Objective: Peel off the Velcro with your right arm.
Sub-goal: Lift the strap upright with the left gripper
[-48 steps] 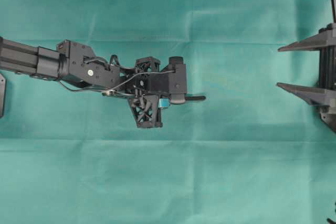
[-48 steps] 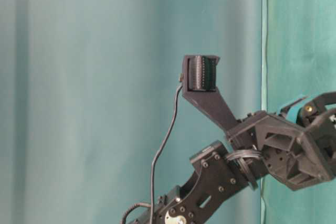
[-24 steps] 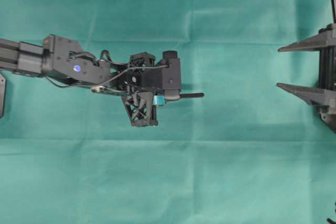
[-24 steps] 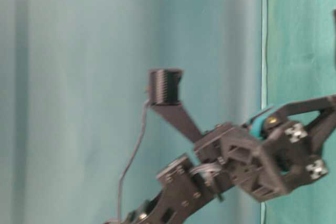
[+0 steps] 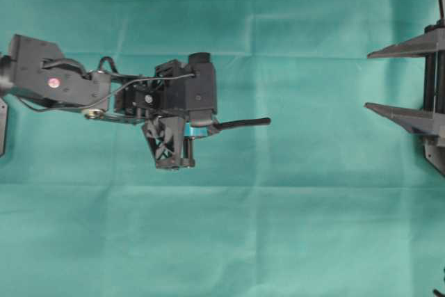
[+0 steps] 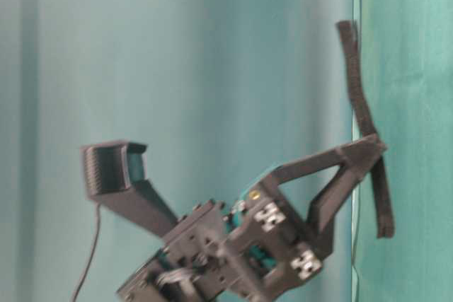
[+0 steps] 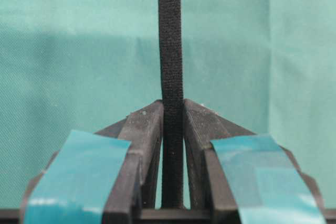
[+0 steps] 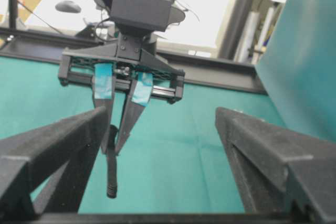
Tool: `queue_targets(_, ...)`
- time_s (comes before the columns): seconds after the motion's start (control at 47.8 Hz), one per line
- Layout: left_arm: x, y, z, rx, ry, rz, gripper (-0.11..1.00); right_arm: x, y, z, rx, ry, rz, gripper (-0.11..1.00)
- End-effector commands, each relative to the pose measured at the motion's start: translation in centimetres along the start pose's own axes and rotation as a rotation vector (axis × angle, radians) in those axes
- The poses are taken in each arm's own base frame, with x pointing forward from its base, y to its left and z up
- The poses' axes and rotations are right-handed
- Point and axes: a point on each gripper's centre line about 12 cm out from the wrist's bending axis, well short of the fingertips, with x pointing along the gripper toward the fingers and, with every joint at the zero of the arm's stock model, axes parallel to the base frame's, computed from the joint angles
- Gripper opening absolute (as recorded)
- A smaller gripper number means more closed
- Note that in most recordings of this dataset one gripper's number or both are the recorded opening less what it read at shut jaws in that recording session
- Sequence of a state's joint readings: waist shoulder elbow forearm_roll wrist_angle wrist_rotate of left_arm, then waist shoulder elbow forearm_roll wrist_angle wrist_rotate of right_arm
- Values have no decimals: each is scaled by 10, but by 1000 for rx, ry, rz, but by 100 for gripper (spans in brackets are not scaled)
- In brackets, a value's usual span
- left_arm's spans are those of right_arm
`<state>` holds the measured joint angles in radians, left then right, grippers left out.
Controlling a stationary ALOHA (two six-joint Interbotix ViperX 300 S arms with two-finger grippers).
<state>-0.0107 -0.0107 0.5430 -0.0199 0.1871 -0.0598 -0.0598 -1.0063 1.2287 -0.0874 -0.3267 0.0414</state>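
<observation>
The Velcro [image 5: 245, 123] is a thin black strip pinched between the teal-taped fingers of my left gripper [image 5: 217, 126], which is shut on it left of centre, above the green cloth. Its free end points right, toward the right arm. In the table-level view the Velcro [image 6: 357, 90] sticks out on both sides of the left gripper [image 6: 371, 148]. The left wrist view has the Velcro [image 7: 170, 35] running straight out between the closed fingertips. My right gripper [image 5: 368, 80] stands wide open at the right edge, well apart from the strip. In the right wrist view the Velcro [image 8: 111, 174] shows between the right gripper's fingers, near the left one.
Green cloth [image 5: 278, 241] covers the table, and a green backdrop [image 6: 177, 68] stands behind it. A black bracket [image 5: 2, 126] sits at the left edge. Beyond the table, a desk with a mouse [image 8: 68, 7] shows.
The left arm has drawn back to the left and tilted, so more of the Velcro now juts out. The strip has swung into the table-level view. The right gripper has risen a little.
</observation>
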Motion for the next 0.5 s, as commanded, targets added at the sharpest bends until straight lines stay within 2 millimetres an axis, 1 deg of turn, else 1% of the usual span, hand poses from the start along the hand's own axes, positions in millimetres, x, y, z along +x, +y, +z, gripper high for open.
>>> queue_targets(0.0, -19, -4, 14, -7, -64, -10, 10, 9, 0, 14, -23, -16, 5, 74)
queue_targets(0.167, -39, -5, 19, -29, -119, -17, 10, 20, 1, 16, -70, -4, 22, 74)
queue_targets(0.293, -54, -4, 23, -39, -192, -23, 10, 28, 3, 17, -108, 5, 37, 74)
queue_targets(0.376, -61, -4, 23, -50, -244, -28, 10, 35, 3, 17, -127, 19, 43, 74)
queue_targets(0.481, -65, -3, 17, -76, -297, -36, 10, 43, 4, 13, -146, 43, 53, 74)
